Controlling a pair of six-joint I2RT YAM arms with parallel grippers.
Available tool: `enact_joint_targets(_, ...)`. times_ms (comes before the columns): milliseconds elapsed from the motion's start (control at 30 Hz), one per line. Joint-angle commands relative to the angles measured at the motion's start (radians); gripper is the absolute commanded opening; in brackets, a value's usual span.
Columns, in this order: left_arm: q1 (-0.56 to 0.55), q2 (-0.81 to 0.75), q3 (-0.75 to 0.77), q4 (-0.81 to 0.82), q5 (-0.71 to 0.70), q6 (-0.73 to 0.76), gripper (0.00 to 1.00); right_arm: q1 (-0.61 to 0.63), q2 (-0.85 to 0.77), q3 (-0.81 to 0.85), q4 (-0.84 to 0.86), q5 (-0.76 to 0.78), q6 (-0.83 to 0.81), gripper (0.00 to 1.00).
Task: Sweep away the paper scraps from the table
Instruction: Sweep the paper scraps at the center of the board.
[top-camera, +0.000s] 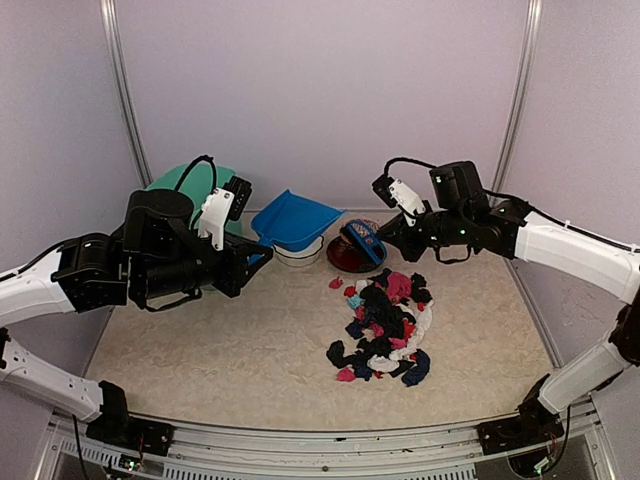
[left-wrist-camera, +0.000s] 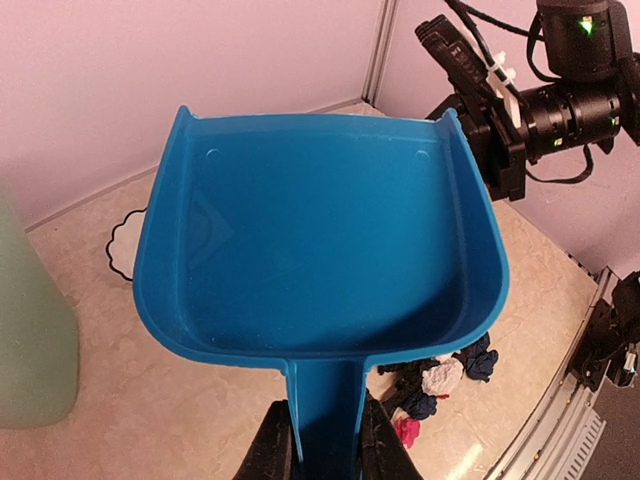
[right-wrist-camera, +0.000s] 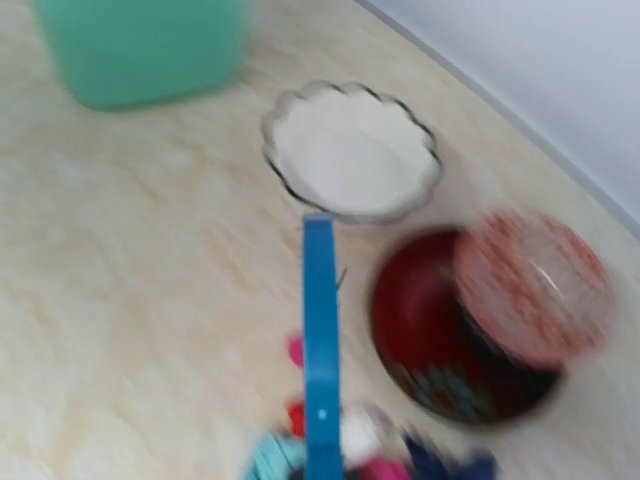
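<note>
The paper scraps (top-camera: 385, 325) lie in a heap of black, pink, white and blue wads on the right half of the table (top-camera: 200, 350). My left gripper (top-camera: 252, 255) is shut on the handle of a blue dustpan (top-camera: 296, 222) and holds it in the air at the back centre. In the left wrist view the dustpan (left-wrist-camera: 320, 250) fills the frame, with my fingers (left-wrist-camera: 270, 445) clamped either side of its handle and some paper scraps (left-wrist-camera: 440, 385) below it. My right gripper (top-camera: 392, 232) is shut on a small blue hand brush (top-camera: 362, 243) just behind the heap. The blurred right wrist view shows the brush (right-wrist-camera: 320, 350) over the paper scraps (right-wrist-camera: 380, 460).
A white scalloped bowl (top-camera: 298, 255) and a red patterned bowl (top-camera: 340, 262) stand at the back, below the dustpan and the brush. A green container (top-camera: 190, 180) is at the back left. Grey walls close the sides and back, and a metal rail (top-camera: 330, 440) runs along the front.
</note>
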Motion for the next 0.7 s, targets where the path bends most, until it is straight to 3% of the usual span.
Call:
enact_joint_targets(0,0.017,-0.012,0.006,-0.004,-0.034,-0.026,0.00,0.009,0.084,-0.034,0.295,-0.131,-0.012,0.00)
enact_joint_targets(167,0.030,-0.010,0.005,-0.011,-0.031,-0.039,0.00,0.022,0.230,-0.034,0.495,-0.142,0.090,0.00)
enact_joint_targets(400,0.041,-0.022,0.005,-0.036,-0.029,-0.048,0.00,0.033,0.402,-0.070,0.700,-0.033,0.145,0.00)
enact_joint_targets(667,0.041,-0.038,-0.001,-0.049,-0.030,-0.051,0.00,0.033,0.475,-0.105,0.729,0.040,0.115,0.00)
